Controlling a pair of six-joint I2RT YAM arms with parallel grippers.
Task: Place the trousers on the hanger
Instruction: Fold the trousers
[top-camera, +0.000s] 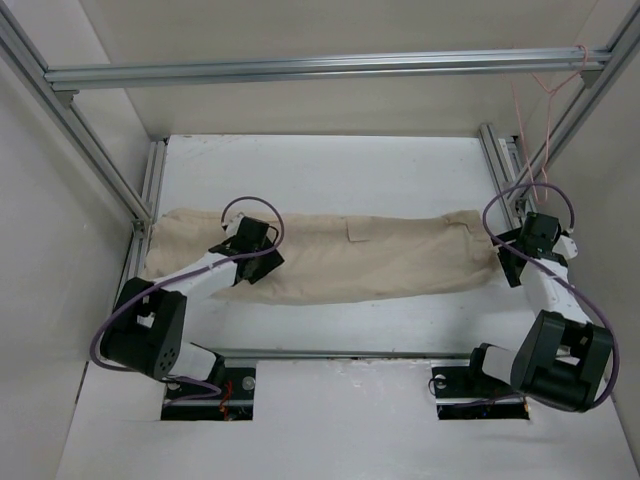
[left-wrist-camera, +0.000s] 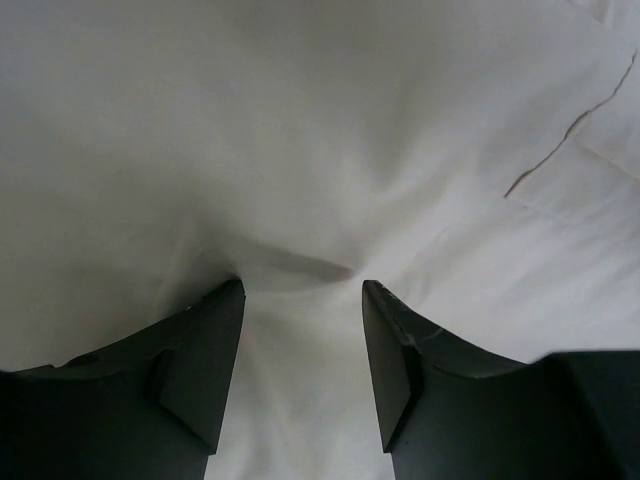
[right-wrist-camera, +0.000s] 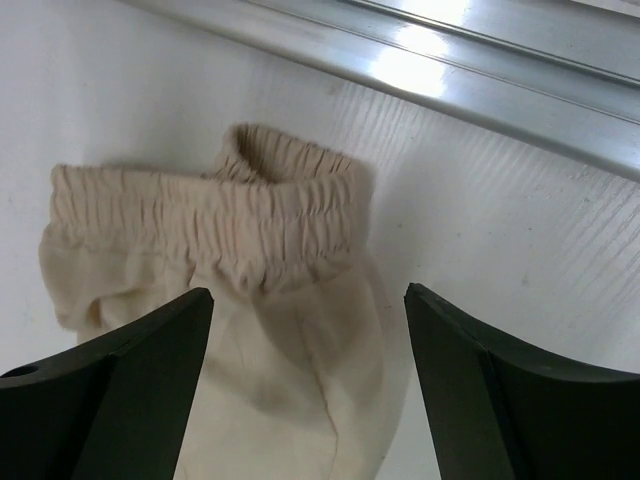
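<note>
Lying flat, the wrinkled beige cotton trousers (top-camera: 360, 255) run left-right across the white table (top-camera: 330, 165), their waistband (right-wrist-camera: 250, 215) just ahead of your right gripper (right-wrist-camera: 308, 295), which is wide apart and empty. Your left gripper (left-wrist-camera: 300, 290), parted and holding nothing, rests on leg cloth. The thin pink wire hanger (top-camera: 562, 78) hangs beyond the right arm.

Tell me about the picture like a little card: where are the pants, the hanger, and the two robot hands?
Trousers: spread lengthwise across the table, waistband at the right end.
Hanger: pink wire, hanging from the frame at upper right, not touching the trousers.
Left fingers: open, tips on the cloth, a small fold between them.
Right fingers: open, above the waistband.
</note>
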